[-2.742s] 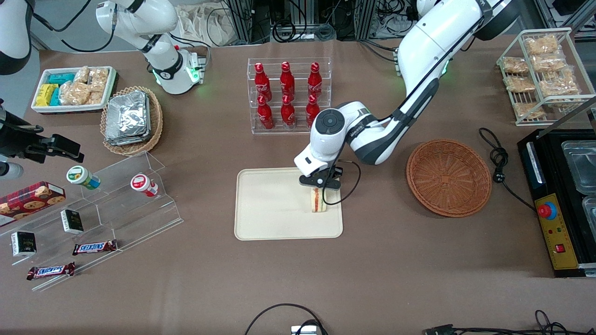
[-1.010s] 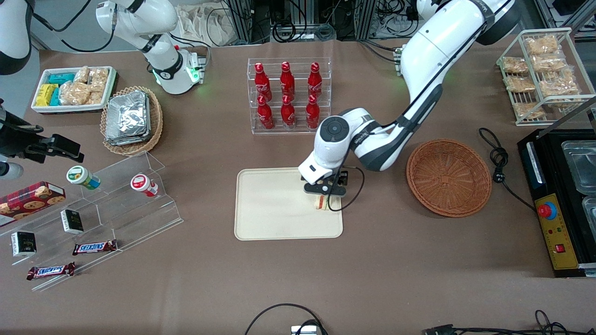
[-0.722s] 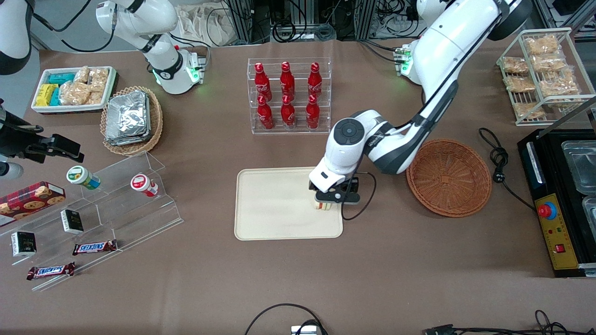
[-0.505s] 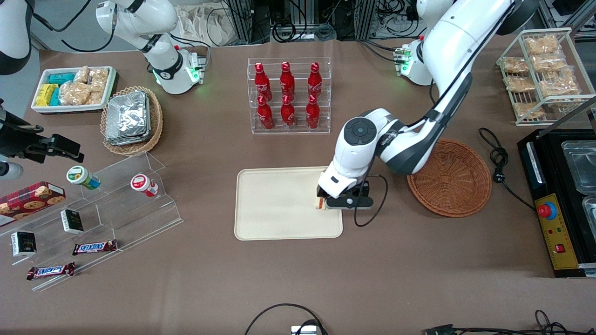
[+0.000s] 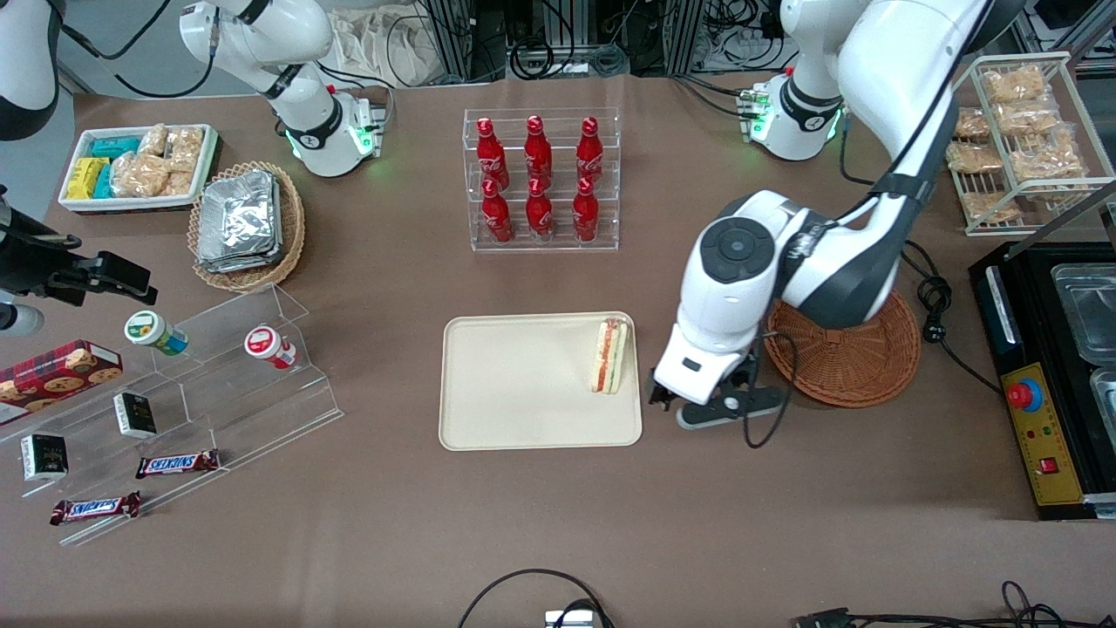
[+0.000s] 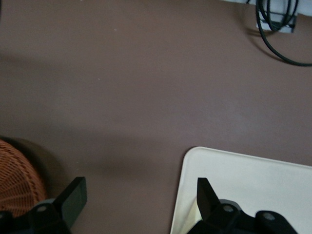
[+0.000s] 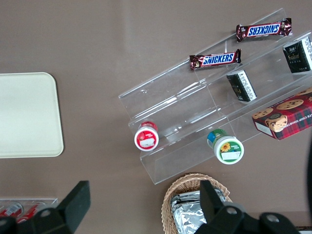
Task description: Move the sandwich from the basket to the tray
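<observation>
1 sandwich point(image 5: 609, 356) on edge on tray point(image 5: 514, 392), striped filling showing; end effector point(image 5: 708, 403) released, between tray and basket point(image 5: 850, 358).

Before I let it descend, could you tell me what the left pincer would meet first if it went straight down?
Most likely bare table: the open left pincer points down between the basket and the tray, though its height is unclear.
</observation>
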`<state>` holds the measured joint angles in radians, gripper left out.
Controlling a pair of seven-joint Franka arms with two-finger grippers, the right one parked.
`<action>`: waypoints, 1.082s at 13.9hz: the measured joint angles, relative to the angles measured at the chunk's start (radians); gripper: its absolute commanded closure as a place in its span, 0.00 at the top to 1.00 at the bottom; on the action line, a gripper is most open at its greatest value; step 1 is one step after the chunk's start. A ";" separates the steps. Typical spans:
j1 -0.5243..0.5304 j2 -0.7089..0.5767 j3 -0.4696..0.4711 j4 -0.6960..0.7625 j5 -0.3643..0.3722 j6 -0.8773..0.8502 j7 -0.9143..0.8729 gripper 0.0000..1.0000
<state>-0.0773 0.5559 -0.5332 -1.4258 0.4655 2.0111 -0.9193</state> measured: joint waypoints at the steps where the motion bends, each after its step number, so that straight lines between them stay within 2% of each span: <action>1: 0.010 -0.006 0.000 0.009 0.000 -0.022 -0.003 1.00; 4: 0.063 -0.037 0.001 0.020 -0.011 -0.065 -0.008 1.00; 8: 0.161 -0.108 0.001 0.022 -0.080 -0.082 -0.004 1.00; 15: 0.187 -0.140 0.002 0.022 -0.095 -0.091 0.008 1.00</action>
<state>0.1098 0.4155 -0.5309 -1.4035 0.3704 1.9201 -0.9110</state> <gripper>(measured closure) 0.000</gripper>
